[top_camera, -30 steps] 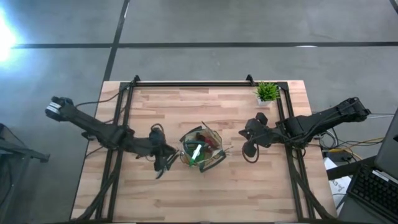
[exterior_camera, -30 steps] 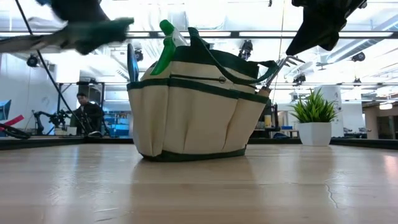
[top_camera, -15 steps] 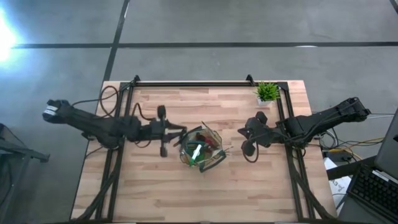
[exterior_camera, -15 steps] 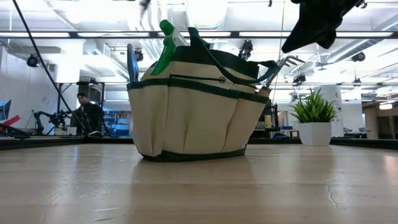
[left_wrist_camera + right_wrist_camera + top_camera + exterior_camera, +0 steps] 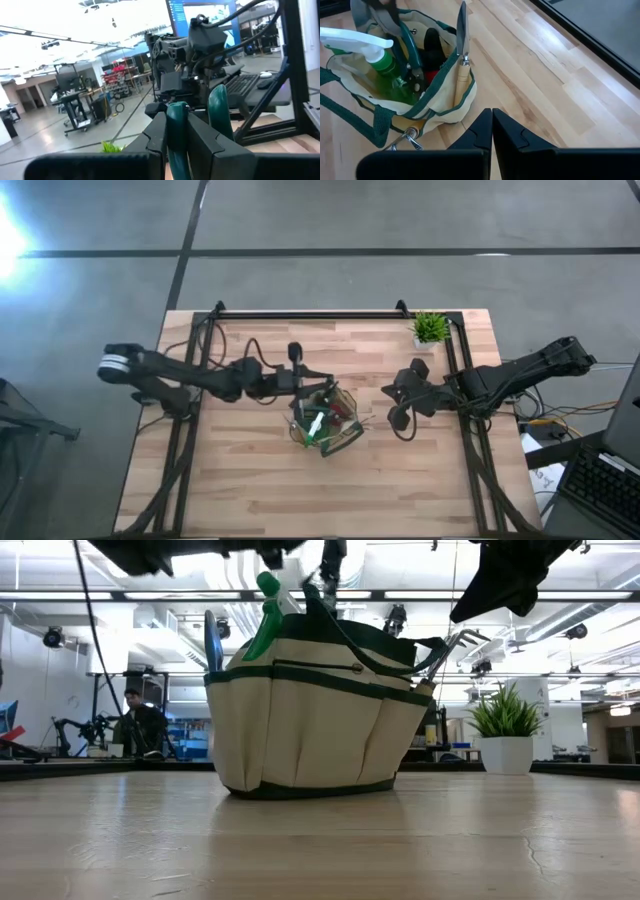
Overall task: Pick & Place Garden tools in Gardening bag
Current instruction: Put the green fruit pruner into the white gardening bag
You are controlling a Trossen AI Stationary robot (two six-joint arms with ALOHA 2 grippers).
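**Green-handled shears going into the bag**

Cream fabric makes up the small round gardening bag (image 5: 325,424) with its dark green rim, which stands near the middle of the pale wooden table (image 5: 400,490), a little toward the front edge. The left gripper (image 5: 305,386) hangs just over the bag's rim on the side facing the back edge. In the left wrist view its dark fingers (image 5: 200,142) are clamped on a green-handled tool (image 5: 176,130); the right wrist view shows pruning shears with dark green handles (image 5: 409,55) reaching down into the bag's mouth. I judge this to be the placing step for the shears, and probably the last one, since no tool lies loose on the table.

Already inside are the green spray bottle with its white trigger head (image 5: 380,60), the wood-handled silver trowel (image 5: 462,42) upright in a side pocket, and something red and black (image 5: 434,55) deeper in.

The next move calls for lowering the shears a little and letting go cleanly, without snagging the thin loop handles (image 5: 360,640).

The right gripper (image 5: 398,420) waits beside the bag toward the right edge, fingers pressed together and holding nothing.
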